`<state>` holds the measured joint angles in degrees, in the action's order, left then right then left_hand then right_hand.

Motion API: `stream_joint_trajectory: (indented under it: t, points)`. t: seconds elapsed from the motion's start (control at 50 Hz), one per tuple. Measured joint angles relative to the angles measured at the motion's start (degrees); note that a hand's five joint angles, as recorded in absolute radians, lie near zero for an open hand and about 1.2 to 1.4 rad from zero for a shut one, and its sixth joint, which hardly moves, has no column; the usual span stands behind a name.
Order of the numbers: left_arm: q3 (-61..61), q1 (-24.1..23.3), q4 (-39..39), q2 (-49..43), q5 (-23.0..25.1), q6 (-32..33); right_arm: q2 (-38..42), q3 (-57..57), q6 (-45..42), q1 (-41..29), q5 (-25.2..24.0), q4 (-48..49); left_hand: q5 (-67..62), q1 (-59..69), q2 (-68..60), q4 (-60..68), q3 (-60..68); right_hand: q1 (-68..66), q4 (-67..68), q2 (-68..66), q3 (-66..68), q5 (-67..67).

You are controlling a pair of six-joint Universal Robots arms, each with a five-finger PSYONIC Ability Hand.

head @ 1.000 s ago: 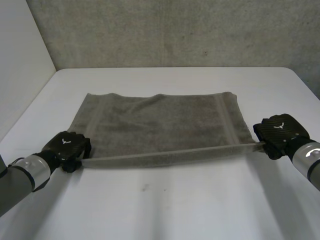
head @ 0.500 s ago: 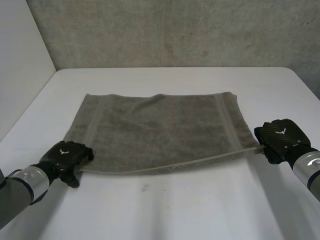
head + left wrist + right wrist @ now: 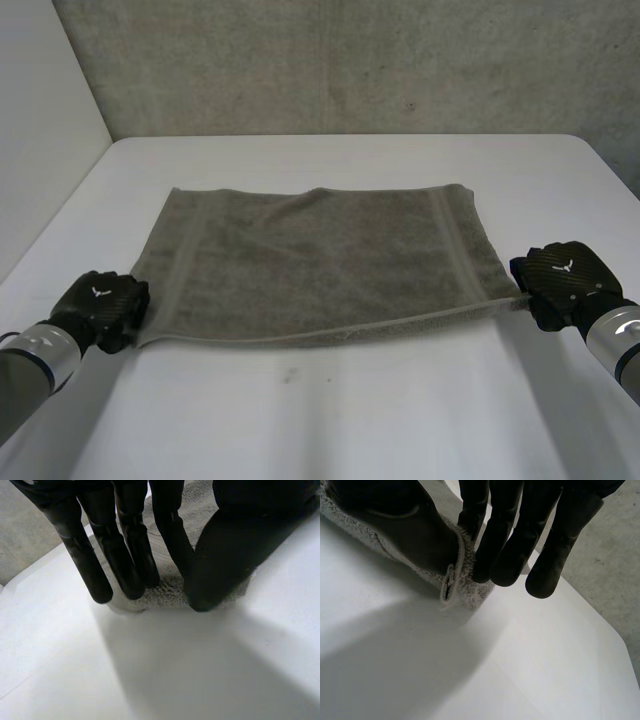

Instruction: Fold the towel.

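Observation:
A grey towel (image 3: 320, 260) lies spread flat on the white table (image 3: 350, 420). My left hand (image 3: 100, 305) is at its near left corner. In the left wrist view, the left hand (image 3: 225, 550) is partly open at that corner of the towel (image 3: 167, 589), with straight fingers and thumb, down on the table. My right hand (image 3: 565, 280) is at the near right corner. In the right wrist view, the right hand (image 3: 510, 545) holds the towel's hemmed corner (image 3: 465, 587) pinched between thumb and fingers, just above the table.
A grey wall (image 3: 350, 60) runs behind the table's far edge, and a white panel (image 3: 40, 130) stands at the left. Bare table lies in front of the towel, with a small dark mark (image 3: 289, 376) on it.
The near edge, stretched taut and lifted a second ago, has slackened a little, its right end still held up. My left hand slid outward to the left and has yet to grip the corner anew. The right hand barely moved.

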<state>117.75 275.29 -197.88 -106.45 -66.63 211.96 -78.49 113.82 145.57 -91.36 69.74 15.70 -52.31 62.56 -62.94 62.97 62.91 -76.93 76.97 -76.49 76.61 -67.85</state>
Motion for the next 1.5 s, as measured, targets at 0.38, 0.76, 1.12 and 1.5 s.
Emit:
stream_joint_trajectory:
  t: [0.38,0.76,1.12,1.5]
  points:
    - [5.0,1.2,0.3,10.7,0.8,-0.2,-4.5,-0.6,-0.2,0.0,0.1,-5.8,-6.6,5.7,-6.8,6.7,6.7,0.0,0.0,0.0,0.0,0.0]
    - [3.6,-1.5,-1.0,5.7,4.1,-13.9,-3.2,0.4,-0.4,-0.9,0.0,-6.5,35.9,-35.6,36.2,-36.3,-36.2,0.0,0.0,0.0,0.0,0.0]
    - [2.1,-6.1,-12.3,-1.7,0.9,-13.9,-2.1,0.8,-0.6,-0.8,0.0,-5.9,24.9,-24.8,25.5,-25.5,-25.5,0.0,0.0,0.0,0.0,0.0]
    - [3.0,-3.8,-14.0,-0.7,-3.3,-12.8,-2.1,0.9,-0.8,-0.3,0.1,-5.5,18.7,-18.4,18.8,-18.8,-18.7,0.0,0.0,0.0,0.0,0.0]
